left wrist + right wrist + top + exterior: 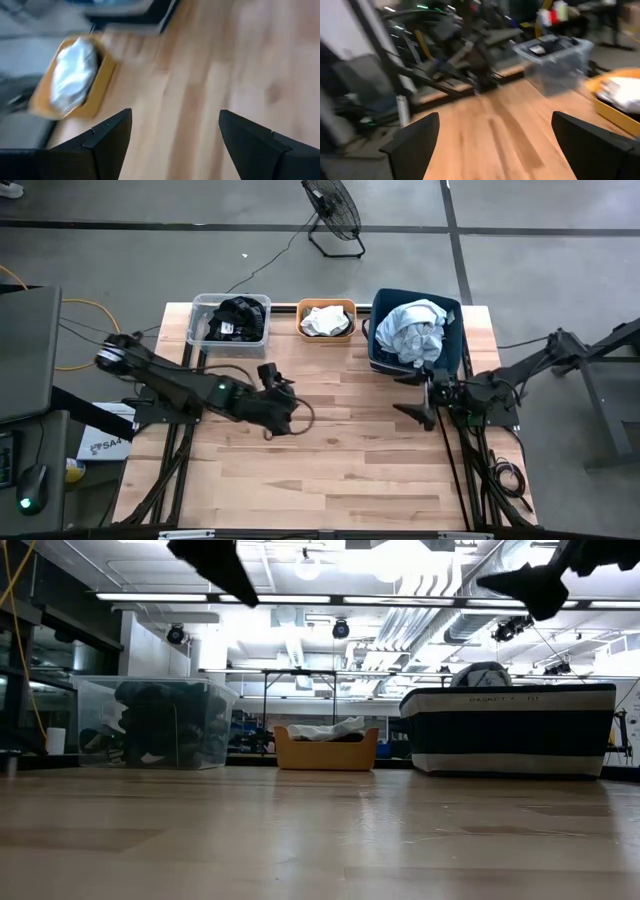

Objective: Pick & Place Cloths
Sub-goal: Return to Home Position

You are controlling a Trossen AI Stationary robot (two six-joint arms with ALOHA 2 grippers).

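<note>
A black cloth with white lettering (236, 318) lies in the clear bin (205, 305) at the table's far left. A white cloth (324, 320) fills the orange bin (327, 336) beside it and shows again in the left wrist view (75, 72). Light blue and grey cloths (415, 332) are heaped in the dark blue bin (452, 310) at the far right. My left gripper (283, 397) (175, 135) hangs open over bare wood left of the table's middle. My right gripper (420, 402) (495, 137) hangs open just near of the blue bin. Neither holds anything.
The three bins stand in a row along the table's far edge. Bare wood stretches from the middle of the table (340, 460) to its near edge. A floor fan (335, 215) stands beyond the far edge.
</note>
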